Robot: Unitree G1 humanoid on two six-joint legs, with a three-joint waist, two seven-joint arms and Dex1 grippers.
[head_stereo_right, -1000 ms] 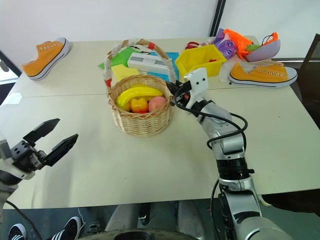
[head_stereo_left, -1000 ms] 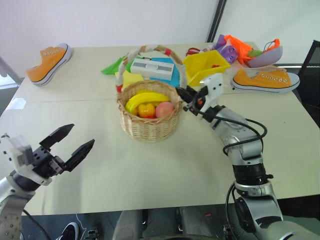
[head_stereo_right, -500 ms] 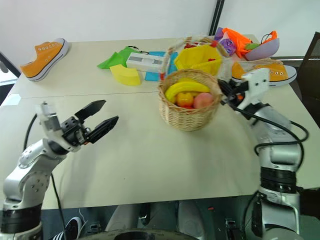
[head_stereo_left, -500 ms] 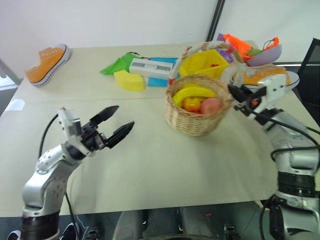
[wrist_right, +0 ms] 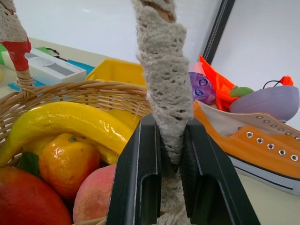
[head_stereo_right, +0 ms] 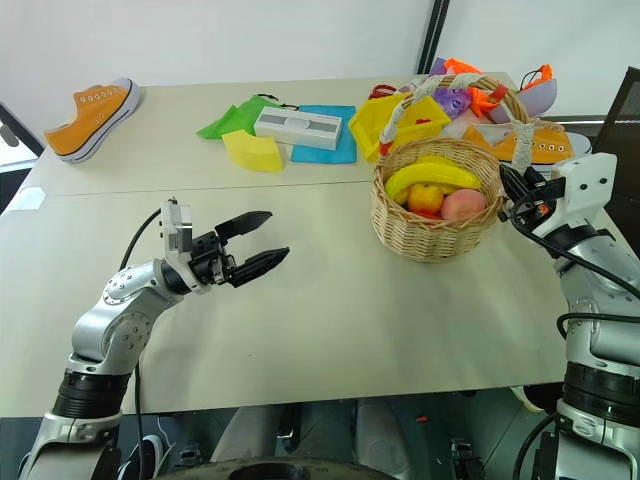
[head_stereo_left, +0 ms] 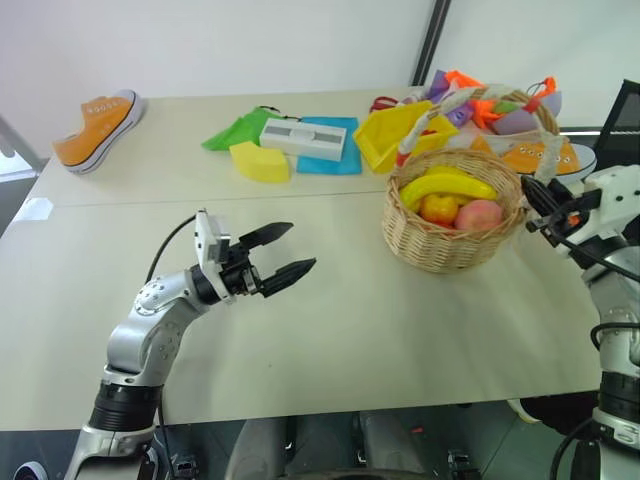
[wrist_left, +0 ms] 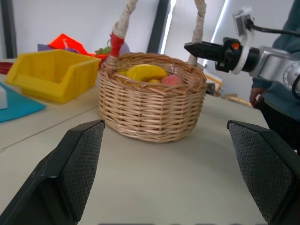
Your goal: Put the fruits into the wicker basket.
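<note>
— Right wrist view had the right gripper (wrist_right: 171,187) doing what?

— Clamped on the white-wrapped handle of the wicker basket (head_stereo_right: 437,215); the handle ran straight up between its fingers.

— And the fruits?

— Banana (wrist_right: 65,119), orange fruit (wrist_right: 68,161) and peach (wrist_right: 93,194) lay inside the basket.

— The left gripper (head_stereo_right: 262,242)?

— Spread wide and empty, well apart from the basket, pointing toward it.

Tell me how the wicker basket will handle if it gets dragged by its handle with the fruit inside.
The wicker basket probably slides rather than tips: its base looks wide and flat. The handle, pinched by the right gripper, seems stiff enough to pull by. The banana lies at rim height and might shift if jerked.
</note>
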